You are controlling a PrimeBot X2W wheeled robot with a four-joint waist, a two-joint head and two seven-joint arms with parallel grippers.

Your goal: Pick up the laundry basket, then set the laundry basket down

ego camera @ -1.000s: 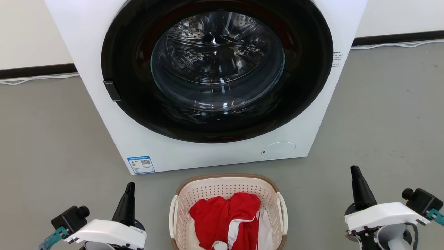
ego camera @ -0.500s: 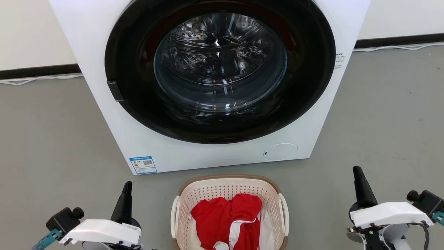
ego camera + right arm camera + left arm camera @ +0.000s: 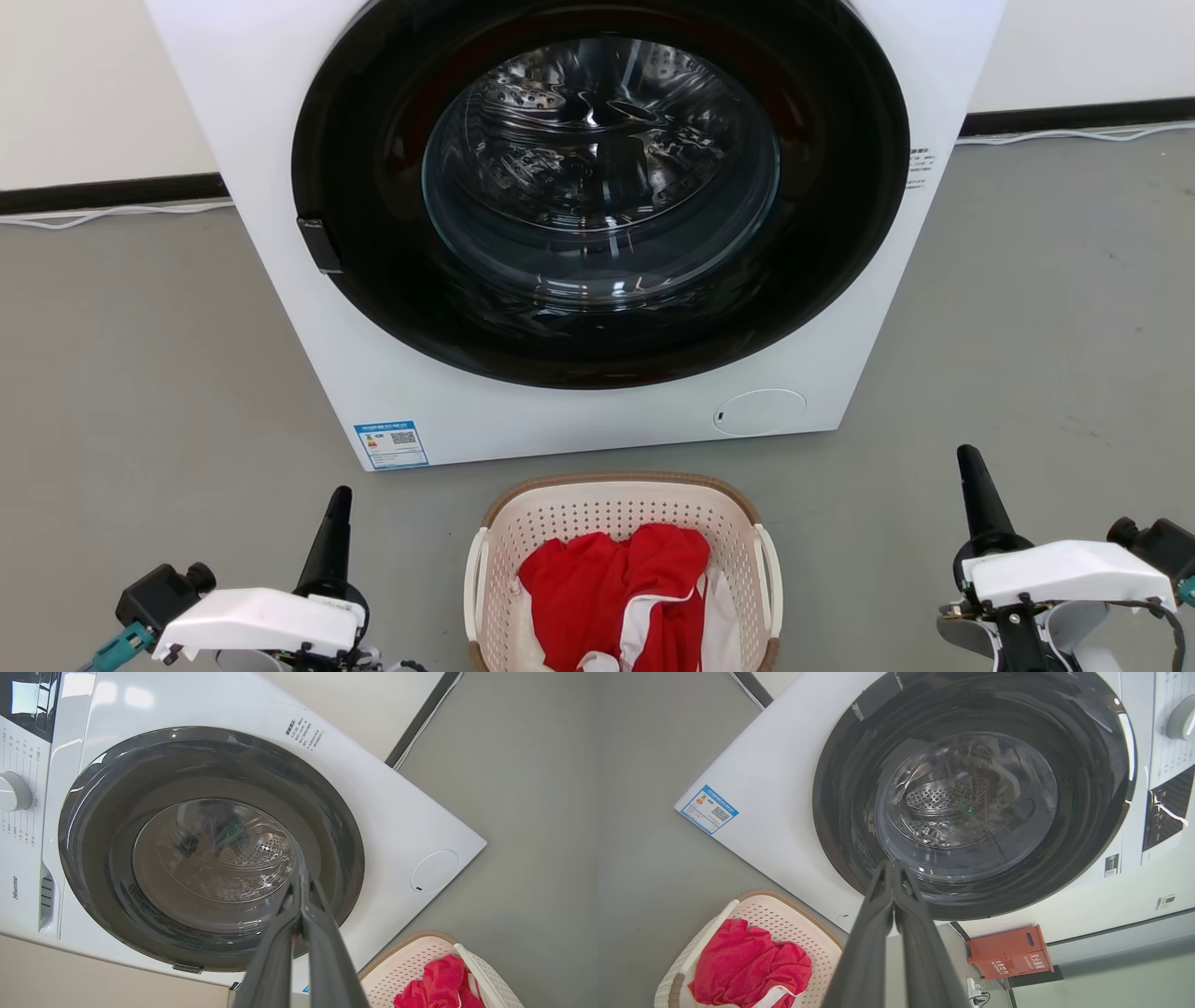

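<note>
The laundry basket (image 3: pixel 611 499), cream with perforated walls, a brown rim and white loop handles, sits on the grey floor at the bottom centre of the head view, in front of the washer; it also appears in the wrist views (image 3: pixel 794 921) (image 3: pixel 411 959). Red and white clothes (image 3: pixel 616 588) lie inside it. My left gripper (image 3: pixel 338 499) stands to the basket's left, apart from it, fingers together and empty (image 3: pixel 893 870). My right gripper (image 3: pixel 969 462) stands to its right, also shut and empty (image 3: pixel 303 882).
A white front-loading washing machine (image 3: pixel 579 411) with a closed dark round door (image 3: pixel 597 187) stands just behind the basket. A red box (image 3: pixel 1008 954) sits beside the washer. Cables run along the wall's black skirting (image 3: pixel 103 191). Grey floor lies open on both sides.
The whole head view has shifted slightly right and down, so the camera moved. Both grippers sit about where they were beside the basket; the basket stays on the floor.
</note>
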